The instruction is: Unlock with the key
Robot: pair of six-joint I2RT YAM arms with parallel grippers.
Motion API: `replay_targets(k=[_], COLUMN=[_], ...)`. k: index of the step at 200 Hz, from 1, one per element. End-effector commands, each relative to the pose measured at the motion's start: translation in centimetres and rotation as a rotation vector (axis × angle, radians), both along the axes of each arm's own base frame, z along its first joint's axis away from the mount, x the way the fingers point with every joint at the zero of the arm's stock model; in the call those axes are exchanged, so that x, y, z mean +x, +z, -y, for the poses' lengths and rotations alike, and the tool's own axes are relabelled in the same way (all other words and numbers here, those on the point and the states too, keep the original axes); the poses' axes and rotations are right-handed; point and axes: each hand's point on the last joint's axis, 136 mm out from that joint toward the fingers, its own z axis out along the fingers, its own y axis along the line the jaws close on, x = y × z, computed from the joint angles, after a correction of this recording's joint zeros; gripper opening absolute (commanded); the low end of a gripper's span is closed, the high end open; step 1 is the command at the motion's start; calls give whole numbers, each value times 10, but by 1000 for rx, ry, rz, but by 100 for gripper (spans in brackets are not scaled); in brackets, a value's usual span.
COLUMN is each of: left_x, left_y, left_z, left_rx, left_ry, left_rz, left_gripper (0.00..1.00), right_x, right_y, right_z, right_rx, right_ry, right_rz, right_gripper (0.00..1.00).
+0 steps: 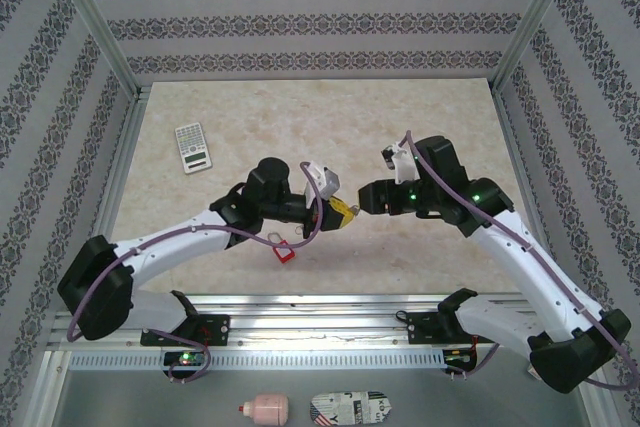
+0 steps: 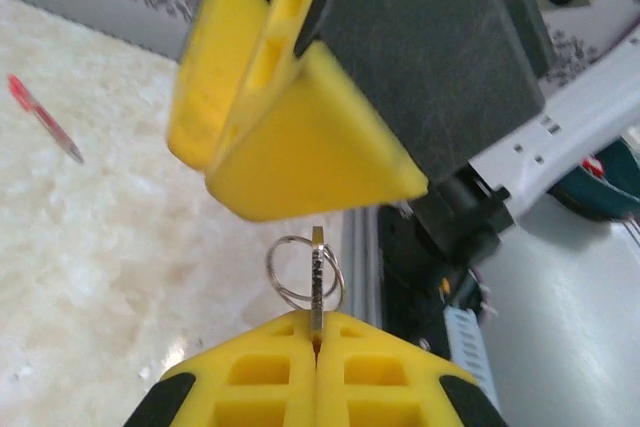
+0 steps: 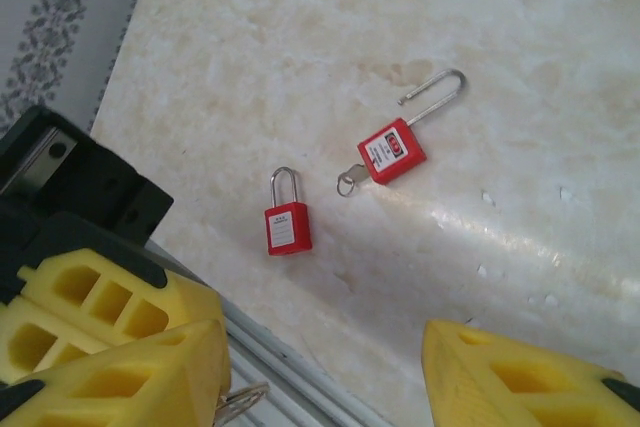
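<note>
My left gripper (image 2: 318,335) is shut on a small silver key (image 2: 318,277), held on edge, its split ring (image 2: 300,272) hanging beside it. Just above the key hangs a yellow finger (image 2: 300,137) of my right gripper. My right gripper (image 3: 325,387) is open, and the key's ring (image 3: 238,403) shows by its left finger. Both grippers meet above the table's near middle, left (image 1: 338,213) and right (image 1: 362,199). On the table below lie a closed red padlock (image 3: 287,222) (image 1: 285,250) and a second red padlock (image 3: 393,152) with its shackle swung open and a key in it.
A calculator (image 1: 193,147) lies at the far left of the marble tabletop. A red pen (image 2: 40,117) is on the table. The aluminium rail (image 1: 320,307) runs along the near edge. Below it, a pink bottle (image 1: 265,408) and a printed pouch (image 1: 350,409) lie off the table.
</note>
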Motion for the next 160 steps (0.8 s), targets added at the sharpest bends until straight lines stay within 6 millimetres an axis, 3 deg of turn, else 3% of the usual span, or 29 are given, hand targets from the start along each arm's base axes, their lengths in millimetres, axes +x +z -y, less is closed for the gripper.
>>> replay_targets(k=[1, 25, 76, 115, 160], left_x=[-26, -34, -45, -45, -39], left_y=[-16, -16, -13, -11, -15], left_z=[-17, -22, -37, -43, -42], left_rx=[132, 182, 293, 320, 353], left_ry=[-98, -127, -153, -144, -144], left_rz=[-93, -135, -166, -150, -147], left_gripper=[0, 0, 0, 0, 0], right_x=[-4, -14, -33, -48, -59], right_y=[9, 16, 16, -8, -10], right_z=[-8, -25, -41, -50, -60], right_rx=[8, 114, 263, 239, 258], right_ry=[139, 243, 347, 393, 428], right_rz=[132, 157, 202, 169, 178], right_gripper=[56, 56, 53, 50, 48])
